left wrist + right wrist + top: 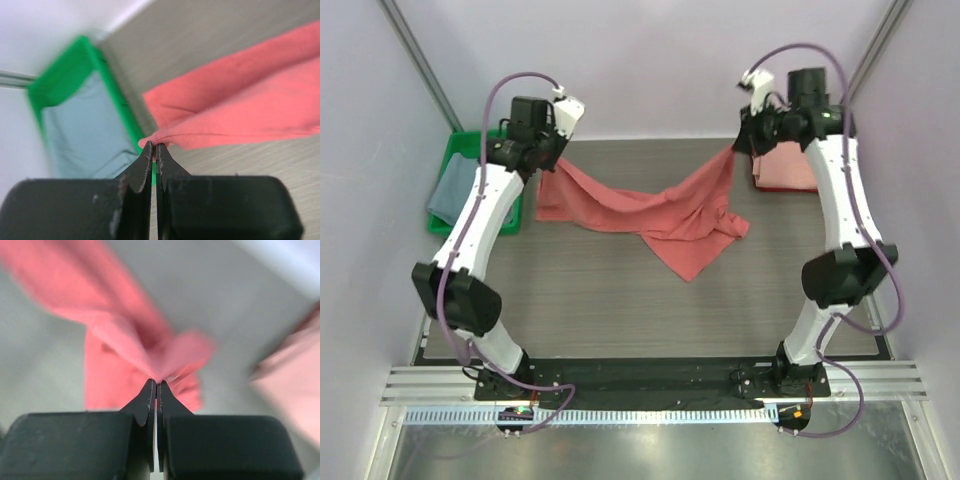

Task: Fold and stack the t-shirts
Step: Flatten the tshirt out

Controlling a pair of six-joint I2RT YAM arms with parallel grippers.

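Coral-red t-shirt (670, 215) hangs pinched (middle sagging).

The coral-red t-shirt (665, 215), plain and unpatterned, occupies the centre of the top view; a pale pink t-shirt (788, 170), likewise plain, sits at 2 o'clock, and a grey-blue t-shirt (448, 192) lies in a bright green tray (460, 145) at 10 o'clock. The table (620, 300) is grey-brown with fine straight grain lines. The left arm (485, 215) and right arm (840, 200) are white with black joints and purple cables (505, 85); the left gripper (153, 146) and right gripper (154, 382) are black.
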